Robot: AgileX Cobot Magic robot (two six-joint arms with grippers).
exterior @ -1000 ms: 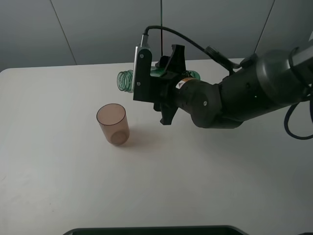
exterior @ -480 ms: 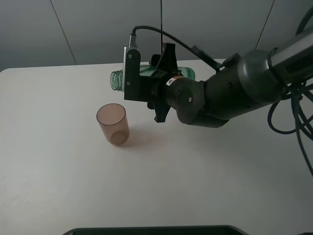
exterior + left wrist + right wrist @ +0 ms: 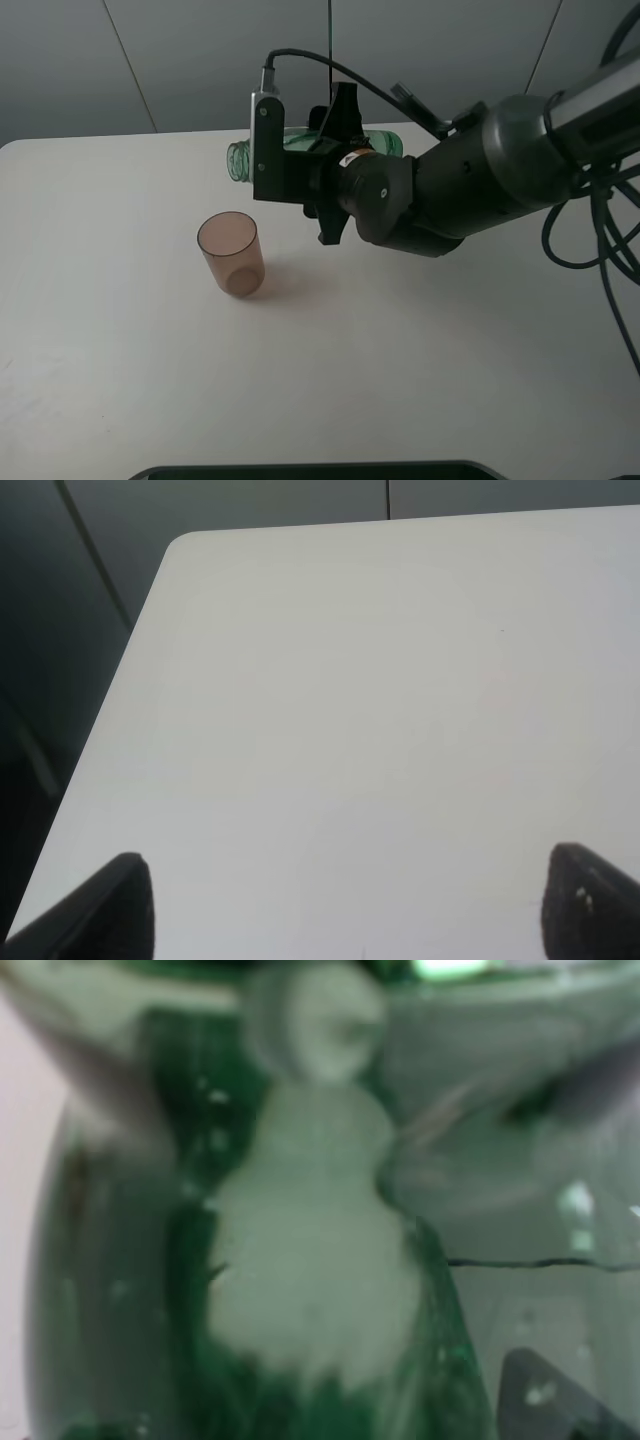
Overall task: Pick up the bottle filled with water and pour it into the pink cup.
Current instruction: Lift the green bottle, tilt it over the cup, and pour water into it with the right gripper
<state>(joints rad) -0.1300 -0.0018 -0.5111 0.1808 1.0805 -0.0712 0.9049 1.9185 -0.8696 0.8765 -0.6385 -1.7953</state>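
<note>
The green-tinted bottle (image 3: 240, 160) lies on its side in the air, held by my right gripper (image 3: 335, 160), which is shut on its body. Its threaded neck points left, behind and above the pink cup (image 3: 231, 253). The cup stands upright on the white table (image 3: 120, 330), apart from the bottle. The right wrist view is filled by blurred green plastic of the bottle (image 3: 300, 1260). My left gripper (image 3: 350, 905) shows only two dark fingertips (image 3: 110, 905) set wide apart over bare table, with nothing between them.
A dark strip (image 3: 310, 470) runs along the table's front edge. The right arm's cables (image 3: 600, 250) hang at the far right. A grey wall stands behind the table.
The right gripper has carried the bottle to the left and slightly up, bringing its neck closer to above the cup. The cup has not moved.
</note>
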